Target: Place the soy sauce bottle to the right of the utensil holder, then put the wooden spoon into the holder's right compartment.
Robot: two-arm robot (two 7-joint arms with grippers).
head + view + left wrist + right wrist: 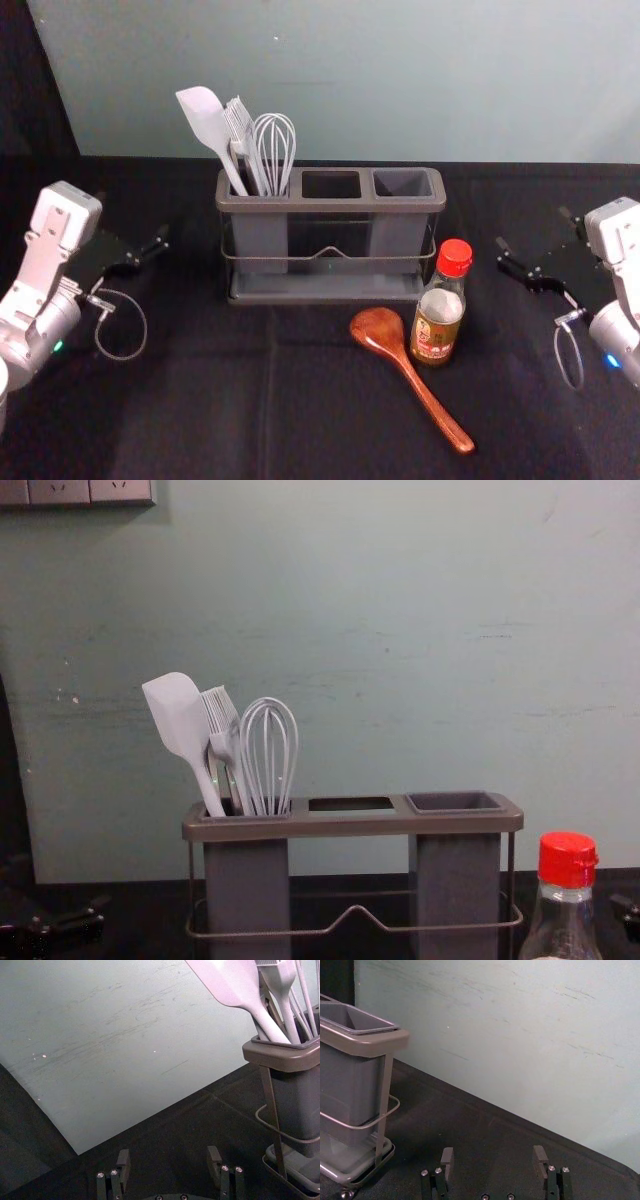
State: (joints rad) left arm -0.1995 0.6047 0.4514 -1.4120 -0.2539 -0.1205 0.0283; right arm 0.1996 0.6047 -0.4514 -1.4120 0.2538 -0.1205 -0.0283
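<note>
The utensil holder (331, 205) stands at the back middle, its right compartment (403, 183) holding nothing. The soy sauce bottle (438, 310), red-capped and upright, is just in front of the holder's right end. The wooden spoon (400, 362) lies left of the bottle, bowl toward the holder, handle running front-right. My left gripper (136, 250) is off the holder's left side, and in the left wrist view the left gripper (170, 1165) stands open and holds nothing. On the right, clear of the bottle, is my right gripper (535, 250); the right wrist view has the right gripper (493, 1165) open too.
A white spatula (180, 730), a brush and a whisk (268, 755) stand in the holder's left compartment. Behind the black-covered table (200, 400) rises a pale wall (400, 80). Bare cloth lies between each gripper and the holder.
</note>
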